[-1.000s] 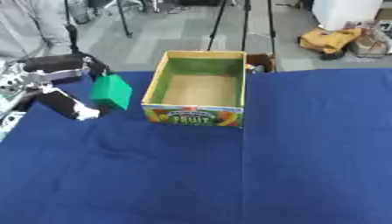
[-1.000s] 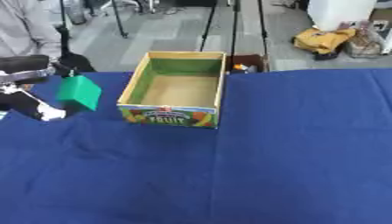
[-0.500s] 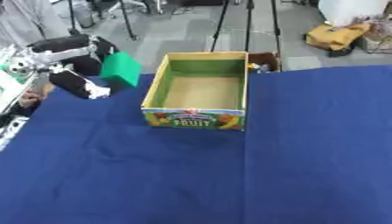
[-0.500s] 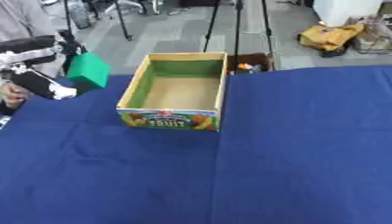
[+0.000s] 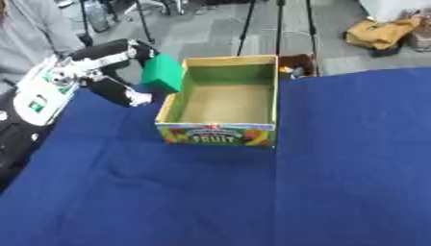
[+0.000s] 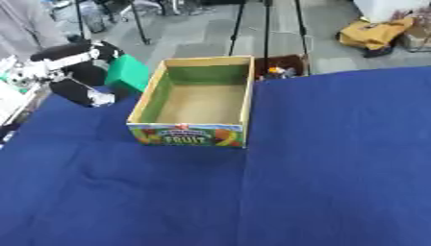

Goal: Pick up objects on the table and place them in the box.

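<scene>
Carrying is the step in hand, judging by both views. Left eye view: the left hand (image 5: pixel 114 72) comes in from the upper left, lifted off the desk (image 5: pixel 210 192), its fingers and thumb curled round a green block (image 5: pixel 163 73). That block hangs in the air just outside the left wall of the box (image 5: pixel 221 106), near the far left corner, and I cannot tell whether it touches the rim. The box stands open on the blue cloth, its floor bare and brown, a fruit picture on the near wall.

Right eye view: the same hand (image 6: pixel 80 72) grasps the green block (image 6: pixel 128 72) beside the box (image 6: pixel 196 102), and the block's right edge sits close to the wall's top edge without being over the opening. The right hand shows in neither view.

Next move, as I judge it: the block needs to travel right, clear the left wall's rim, and come over the bare floor before the fingers let go. The risk is catching the rim, which could shove or tip the light box.
</scene>
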Controlling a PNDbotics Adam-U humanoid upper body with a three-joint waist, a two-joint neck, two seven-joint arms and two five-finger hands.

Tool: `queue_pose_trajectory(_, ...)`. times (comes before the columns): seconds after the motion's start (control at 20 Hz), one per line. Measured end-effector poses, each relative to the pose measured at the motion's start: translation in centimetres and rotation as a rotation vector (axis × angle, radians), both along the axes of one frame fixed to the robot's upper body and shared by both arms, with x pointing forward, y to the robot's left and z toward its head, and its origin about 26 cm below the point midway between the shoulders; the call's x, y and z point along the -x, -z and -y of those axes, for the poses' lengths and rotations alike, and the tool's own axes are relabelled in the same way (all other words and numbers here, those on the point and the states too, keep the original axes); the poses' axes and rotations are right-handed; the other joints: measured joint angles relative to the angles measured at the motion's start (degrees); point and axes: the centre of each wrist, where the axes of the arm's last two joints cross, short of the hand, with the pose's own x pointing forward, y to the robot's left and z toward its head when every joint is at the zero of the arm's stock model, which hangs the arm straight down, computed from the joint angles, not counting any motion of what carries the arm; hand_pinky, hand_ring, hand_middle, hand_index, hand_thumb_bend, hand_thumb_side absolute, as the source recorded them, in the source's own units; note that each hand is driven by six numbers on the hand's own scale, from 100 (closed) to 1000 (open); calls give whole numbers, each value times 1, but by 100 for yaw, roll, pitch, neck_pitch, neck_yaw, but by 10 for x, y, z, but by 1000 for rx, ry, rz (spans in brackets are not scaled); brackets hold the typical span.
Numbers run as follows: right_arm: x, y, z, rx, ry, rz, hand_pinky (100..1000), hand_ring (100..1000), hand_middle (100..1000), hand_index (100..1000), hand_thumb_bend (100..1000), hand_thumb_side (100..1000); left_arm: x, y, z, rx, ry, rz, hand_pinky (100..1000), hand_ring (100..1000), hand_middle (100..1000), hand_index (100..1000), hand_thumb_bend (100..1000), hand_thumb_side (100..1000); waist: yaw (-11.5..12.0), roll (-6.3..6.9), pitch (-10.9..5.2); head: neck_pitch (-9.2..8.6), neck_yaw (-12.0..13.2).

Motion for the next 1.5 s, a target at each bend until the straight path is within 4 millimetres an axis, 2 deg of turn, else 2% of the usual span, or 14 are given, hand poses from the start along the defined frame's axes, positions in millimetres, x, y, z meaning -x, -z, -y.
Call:
queue_pose_trajectory(0.3,0,-6,-2,20,-17,27,823,891,480,806,100,784,-3,-8,-2,30,8,46,694,730,611,495,100,428,-259,86,164,-166,240)
queue_pose_trajectory(0.65,0,-8,-4,38,-27,37,830,898,473,810,100,779,-5,-20,1,48,37,150,679,717,593,481,100,391,-413,175,348,-331,379)
queue_pose_trajectory(0.95,0,-11,-4,47,-37,46,835,902,468,813,100,776,-14,-11,-1,83,79,264,674,718,593,482,100,374,-542,195,496,-393,482)
queue_pose_trajectory(1.25,0,-11,-4,54,-42,47,838,904,466,814,100,773,-23,-1,-5,38,74,310,675,729,605,487,100,328,-603,219,549,-398,523)
queue_pose_trajectory(1.4,0,-11,-4,54,-44,46,840,906,466,815,100,771,-26,3,-6,-12,69,329,676,735,612,521,100,321,-610,219,566,-400,529)
queue_pose_trajectory(1.5,0,-11,-4,54,-46,45,840,907,465,815,100,770,-28,6,-7,-44,67,345,676,737,616,578,100,317,-611,219,571,-400,540)
